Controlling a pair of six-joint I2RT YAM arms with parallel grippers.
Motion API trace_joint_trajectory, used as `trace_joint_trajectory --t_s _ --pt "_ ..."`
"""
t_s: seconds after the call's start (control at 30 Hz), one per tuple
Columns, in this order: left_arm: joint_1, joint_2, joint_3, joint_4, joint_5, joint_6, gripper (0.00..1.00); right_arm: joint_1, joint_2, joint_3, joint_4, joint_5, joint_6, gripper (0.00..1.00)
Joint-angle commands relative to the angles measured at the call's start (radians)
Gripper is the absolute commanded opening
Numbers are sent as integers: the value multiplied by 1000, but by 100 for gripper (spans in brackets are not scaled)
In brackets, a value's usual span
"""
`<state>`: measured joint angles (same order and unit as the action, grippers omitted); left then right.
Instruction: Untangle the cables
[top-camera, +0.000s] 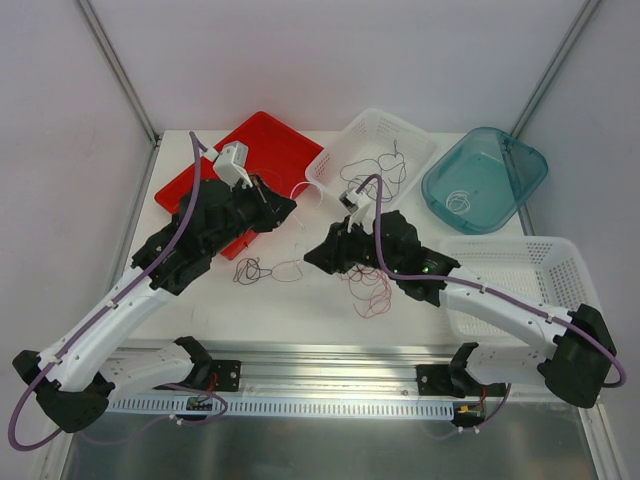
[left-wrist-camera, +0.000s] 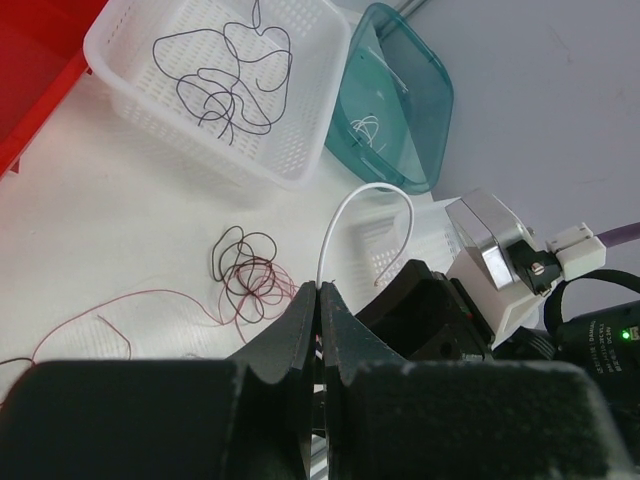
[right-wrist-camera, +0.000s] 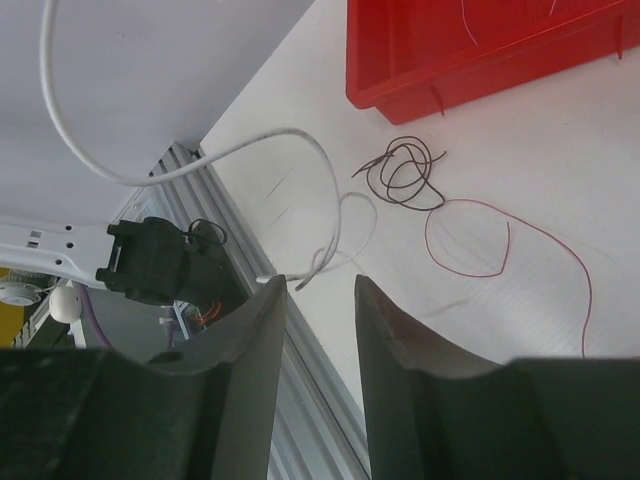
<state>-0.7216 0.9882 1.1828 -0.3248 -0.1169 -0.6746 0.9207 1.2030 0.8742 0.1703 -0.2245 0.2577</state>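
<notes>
Sorting looks half done: a thin black looped cable (left-wrist-camera: 230, 75) lies in the white perforated plastic basket (left-wrist-camera: 200, 130), a whitish cable (left-wrist-camera: 365, 128) in the translucent teal tub (left-wrist-camera: 440, 90). The left gripper (left-wrist-camera: 318, 288) clamps a thin white cable (left-wrist-camera: 375, 185); the right gripper (right-wrist-camera: 320, 290) stands parted (apparently empty). Dark red tangled wires (left-wrist-camera: 250, 280) wait on the white table (left-wrist-camera: 100, 200).
</notes>
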Motion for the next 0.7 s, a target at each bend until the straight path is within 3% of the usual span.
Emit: trace_joint_trajectory --t_s 0.0,0.2,0.67 --pt "-15 1 3 52 -9 -20 0 6 -28 23 37 36 -3 37" --pt "-24 4 5 56 -4 -25 0 6 21 52 60 53 41 48" --pt "-41 15 -9 70 8 -31 0 4 55 71 101 59 75 48"
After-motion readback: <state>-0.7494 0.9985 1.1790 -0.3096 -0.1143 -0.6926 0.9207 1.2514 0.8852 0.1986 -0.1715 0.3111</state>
